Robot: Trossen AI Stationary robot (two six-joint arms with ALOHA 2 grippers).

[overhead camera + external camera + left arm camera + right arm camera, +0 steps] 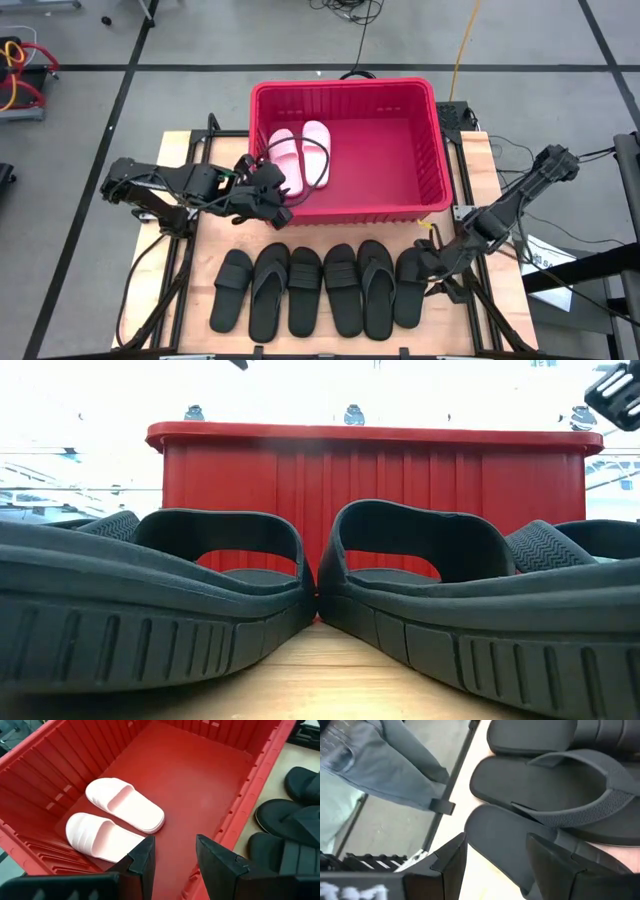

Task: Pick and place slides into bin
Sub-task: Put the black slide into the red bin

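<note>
Pink pair [300, 156] lies in bin [425, 200]; left gripper [268, 195] at its near-left rim, jaws apart, empty. Right gripper [432, 262], jaws apart, over rightmost black slide [411, 288]; we should straddle its edge squarely before closing

- The floor [200, 40] is grey, with dark lines crossing it like large tiles.
- The table [210, 250] has a light wooden top on a dark metal frame.
- Cables [345, 12] lie on the floor; one is a yellow cable [462, 45].
- Behind the table the room is very bright.
</note>
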